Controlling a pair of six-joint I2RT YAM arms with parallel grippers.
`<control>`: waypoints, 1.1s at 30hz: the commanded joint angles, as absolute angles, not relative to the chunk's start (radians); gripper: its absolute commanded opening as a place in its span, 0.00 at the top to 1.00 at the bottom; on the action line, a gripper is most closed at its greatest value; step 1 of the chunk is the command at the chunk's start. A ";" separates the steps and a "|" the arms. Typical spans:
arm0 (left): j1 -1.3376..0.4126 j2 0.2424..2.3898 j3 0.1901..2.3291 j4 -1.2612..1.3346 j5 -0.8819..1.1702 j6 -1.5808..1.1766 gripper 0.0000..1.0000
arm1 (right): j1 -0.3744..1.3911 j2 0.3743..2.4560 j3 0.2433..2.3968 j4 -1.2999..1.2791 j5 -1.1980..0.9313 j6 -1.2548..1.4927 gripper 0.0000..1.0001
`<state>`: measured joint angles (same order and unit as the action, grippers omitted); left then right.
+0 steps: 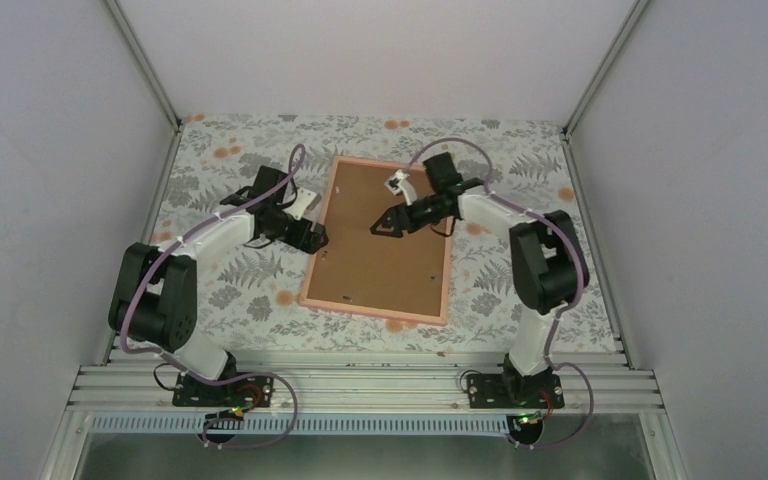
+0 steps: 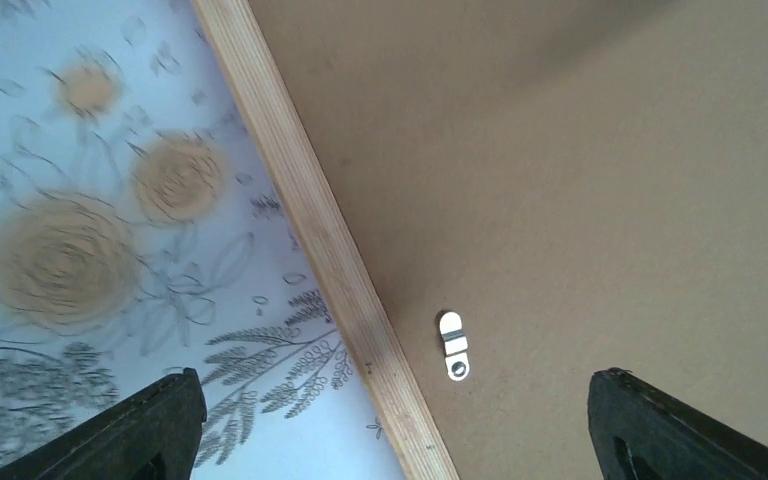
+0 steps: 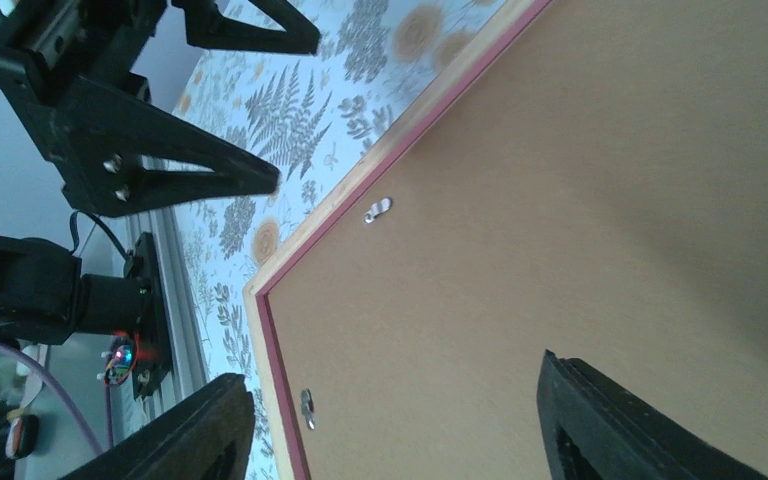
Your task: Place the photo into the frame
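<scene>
**A:** Item one, nearest you?
**B:** The frame [image 1: 374, 311], mid-table on the floral cloth [image 1: 250, 270], brown backing board [image 1: 380, 265] facing up.
**A:** Your left gripper [image 1: 313, 238]?
**B:** Over the frame's left edge, fingers wide, holding nothing.
**A:** Farther?
**B:** Right gripper [image 1: 378, 227], above the backing's far half, fingers wide, empty.

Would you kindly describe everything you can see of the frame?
The frame is a thin pink rectangle with pale, wood-like sides, lying flat, back up and slightly askew on the floral tablecloth. A brown backing board fills it, with small metal clips near its edges. The open left gripper straddles its left edge and the open right gripper hangs over the board; neither touches it.
</scene>
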<state>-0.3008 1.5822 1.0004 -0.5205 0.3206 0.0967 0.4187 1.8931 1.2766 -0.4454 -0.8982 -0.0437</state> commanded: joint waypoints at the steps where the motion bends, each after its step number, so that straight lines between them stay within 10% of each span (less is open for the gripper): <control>1: -0.330 1.638 0.981 -0.471 0.315 0.086 0.06 | 0.483 1.969 1.272 -0.288 -0.866 0.080 0.33; 21: -0.379 1.799 1.006 -0.466 0.141 0.110 0.27 | 0.490 2.112 1.185 -0.291 -0.736 0.020 0.35; 33: -0.374 1.783 1.025 -0.560 0.099 0.155 0.74 | 0.488 2.089 1.141 -0.305 -0.672 -0.033 0.39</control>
